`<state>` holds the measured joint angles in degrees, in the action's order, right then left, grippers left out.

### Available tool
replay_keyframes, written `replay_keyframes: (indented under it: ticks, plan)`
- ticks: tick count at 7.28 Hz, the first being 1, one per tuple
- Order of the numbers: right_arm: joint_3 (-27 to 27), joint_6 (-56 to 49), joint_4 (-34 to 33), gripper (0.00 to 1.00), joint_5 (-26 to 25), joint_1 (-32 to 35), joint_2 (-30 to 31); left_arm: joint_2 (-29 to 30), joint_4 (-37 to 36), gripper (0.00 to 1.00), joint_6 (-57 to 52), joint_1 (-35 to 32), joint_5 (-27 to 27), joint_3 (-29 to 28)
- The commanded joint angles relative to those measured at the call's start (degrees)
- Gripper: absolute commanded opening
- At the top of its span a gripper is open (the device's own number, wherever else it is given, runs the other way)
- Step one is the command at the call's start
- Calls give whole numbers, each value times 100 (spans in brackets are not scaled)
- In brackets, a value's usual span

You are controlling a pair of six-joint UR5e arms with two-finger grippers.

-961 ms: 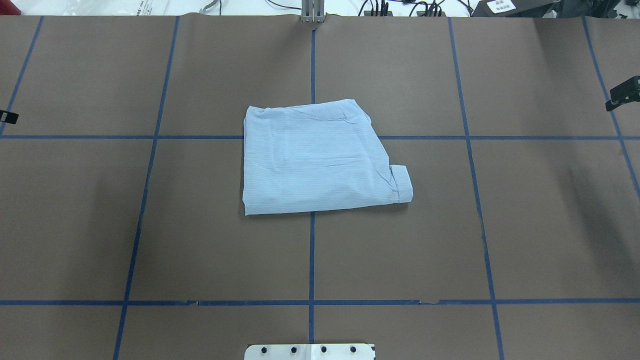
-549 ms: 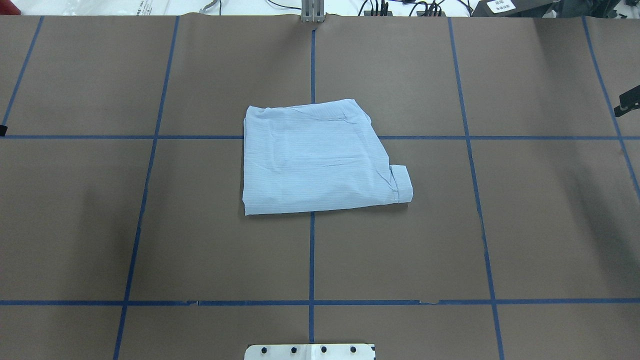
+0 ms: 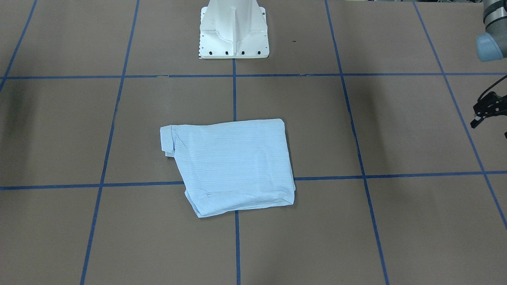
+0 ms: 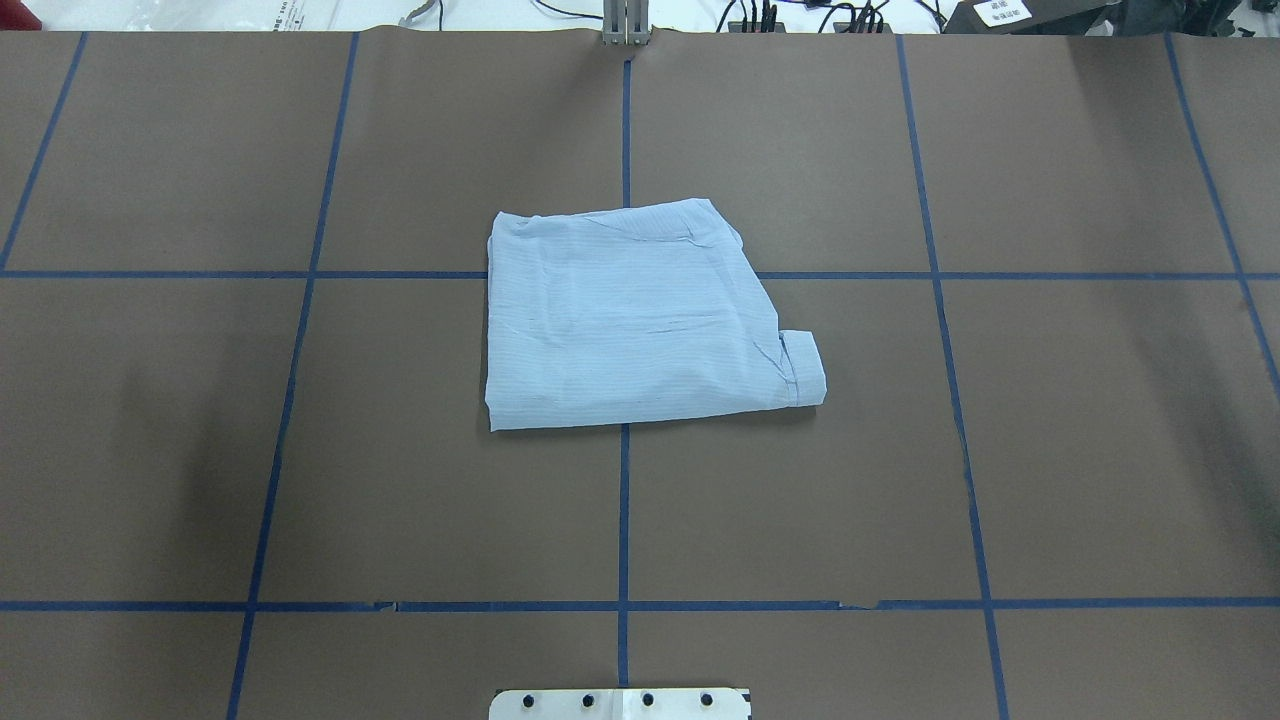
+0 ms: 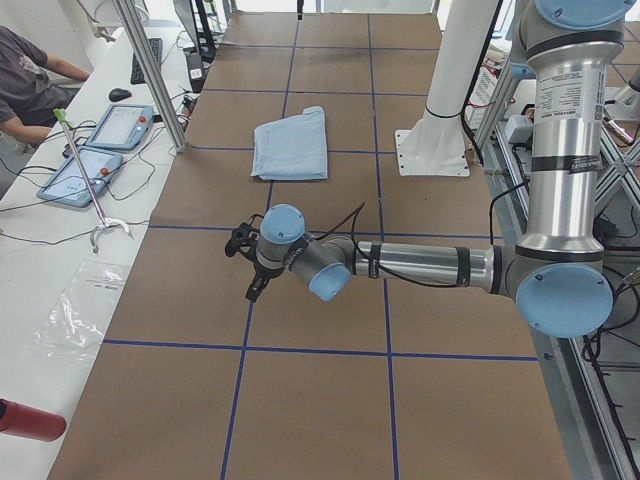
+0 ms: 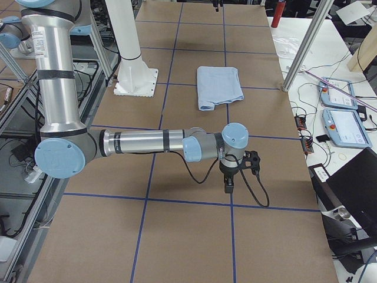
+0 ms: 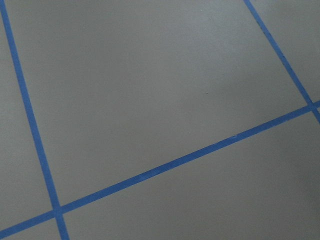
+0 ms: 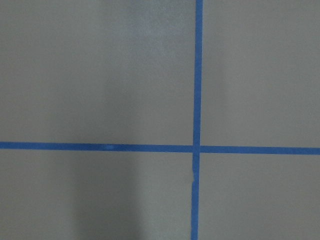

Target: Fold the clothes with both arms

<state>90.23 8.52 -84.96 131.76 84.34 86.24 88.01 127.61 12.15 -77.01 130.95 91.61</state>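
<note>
The clothes, one pale-blue striped shirt (image 4: pixel 640 320), lie folded into a flat packet at the table's middle, with a small cuff sticking out at one corner (image 3: pixel 167 138). No gripper touches the shirt. My left arm (image 5: pixel 420 265) stretches out low over the brown table, its gripper (image 5: pixel 255 288) far from the shirt (image 5: pixel 292 142). A black part of it shows at the front-facing view's right edge (image 3: pixel 486 111). My right gripper (image 6: pixel 228 183) hangs over the table's other end, also far from the shirt (image 6: pixel 219 87). Both grippers are open. Both wrist views show only bare table and blue tape.
The white pedestal base (image 3: pixel 233 31) stands behind the shirt. Blue tape lines (image 4: pixel 623 500) grid the brown table cover. Beyond the table's far edge are teach pendants (image 5: pixel 118 125) (image 6: pixel 344 127), a seated person (image 5: pixel 25 80), a grabber stick (image 5: pixel 85 185) and a red bottle (image 5: pixel 30 420).
The black tips of both grippers, seen at the overhead view's left and right edges, have slid outward and left that view. The shirt has not moved.
</note>
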Motion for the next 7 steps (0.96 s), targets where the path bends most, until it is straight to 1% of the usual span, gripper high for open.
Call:
replay_keyframes:
  ticks: [1, 2, 3, 4, 6, 7]
  plan:
    - [56, -684, -266, 100, -2, 204, 147, 6, -375, 100, -204, -209, -140, -38]
    - [74, -685, -266, 100, 16, 223, 156, 163, -803, 100, -213, -366, -88, 14]
    - [83, -676, -266, 100, 68, 249, 165, 234, -1060, 100, -543, -568, -70, 24]
    - [91, -676, -266, 100, 156, 249, 165, 287, -1454, 100, -738, -761, 218, 59]
    - [100, -659, -266, 100, 174, 241, 156, 305, -1564, 100, -740, -816, 308, 234]
    - [100, -633, -205, 100, 174, 241, 182, 131, -1538, 100, -740, -833, 335, 313]
